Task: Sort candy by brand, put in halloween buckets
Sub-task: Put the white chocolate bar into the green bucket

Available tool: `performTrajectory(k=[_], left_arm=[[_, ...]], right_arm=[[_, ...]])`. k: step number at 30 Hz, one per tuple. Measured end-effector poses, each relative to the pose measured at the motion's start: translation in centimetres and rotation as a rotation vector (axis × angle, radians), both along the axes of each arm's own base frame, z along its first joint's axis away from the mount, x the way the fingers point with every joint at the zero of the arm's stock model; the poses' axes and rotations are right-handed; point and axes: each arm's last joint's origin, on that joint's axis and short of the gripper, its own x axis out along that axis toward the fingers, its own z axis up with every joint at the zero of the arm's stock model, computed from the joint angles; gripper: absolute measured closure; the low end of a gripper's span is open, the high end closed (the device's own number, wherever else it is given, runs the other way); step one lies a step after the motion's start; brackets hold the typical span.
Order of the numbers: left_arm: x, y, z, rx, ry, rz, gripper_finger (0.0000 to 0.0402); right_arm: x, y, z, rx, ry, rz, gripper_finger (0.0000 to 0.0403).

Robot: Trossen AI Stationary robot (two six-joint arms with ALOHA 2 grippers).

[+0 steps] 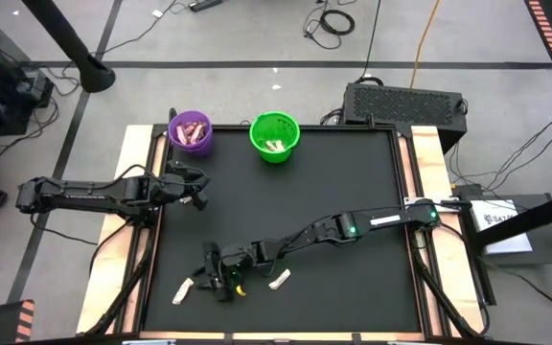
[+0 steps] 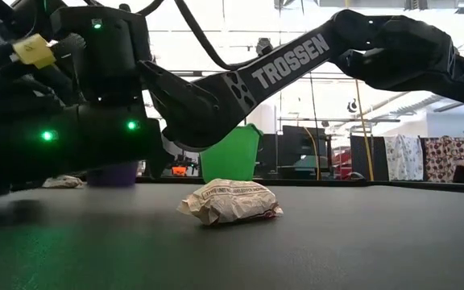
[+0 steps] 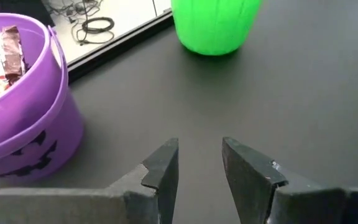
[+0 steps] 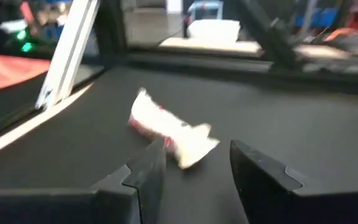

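Right gripper (image 4: pixel 191 165), jaws spread and empty, hovers low with a white-cream candy (image 4: pixel 169 130) just ahead; advance until both fingers straddle the wrapper's middle, then close.

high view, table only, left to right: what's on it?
Left pincer beside the purple bucket → white candy → right pincer → green bucket and, nearer the front edge, a second white candy.
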Motion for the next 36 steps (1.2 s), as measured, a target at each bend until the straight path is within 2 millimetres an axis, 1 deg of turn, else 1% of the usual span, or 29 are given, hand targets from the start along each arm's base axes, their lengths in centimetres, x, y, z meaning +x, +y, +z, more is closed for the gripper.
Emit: performTrajectory(k=[3,8,15,18,21,26,29,31,33,36], left_arm=[[0.1,0.0,0.1,0.001,-0.013,0.000,0.0270],[0.0,0.0,-0.1,-0.012,0.005,-0.015,0.0270],[-0.2,-0.1,-0.6,-0.043,0.030,-0.025,0.0270],[-0.1,-0.5,-1.0,-0.162,0.016,-0.108,0.0270],[0.1,-1.2,-1.0,-0.330,0.002,-0.282,0.0270],[0.6,-3.1,-0.4,-0.546,-0.070,-0.558,0.0270],[0.7,-4.4,0.2,-0.655,-0.101,-0.677,0.0270],[0.5,-5.2,0.6,-0.711,-0.082,-0.699,0.0270],[0.4,-5.8,1.5,-0.769,-0.064,-0.696,0.0270],[-0.1,-6.5,3.1,-0.771,-0.016,-0.664,0.0276]], right_arm=[[0.1,-0.1,0.5,0.010,-0.055,-0.049,0.0232],[0.2,0.0,1.5,0.049,-0.146,-0.070,0.0232],[0.1,0.1,0.5,0.041,-0.043,-0.071,0.0232],[0.1,0.2,0.5,0.036,-0.046,-0.069,0.0232],[0.1,0.2,0.9,0.025,-0.045,-0.067,0.0232],[0.1,0.2,2.4,-0.007,-0.014,-0.058,0.0232],[-0.1,0.3,3.7,-0.065,0.040,-0.047,0.0232],[-0.4,0.5,4.5,-0.091,0.096,-0.038,0.0232],[-0.8,1.0,5.2,-0.112,0.168,-0.026,0.0232],[-1.5,1.9,6.2,-0.136,0.225,-0.004,0.0232]])
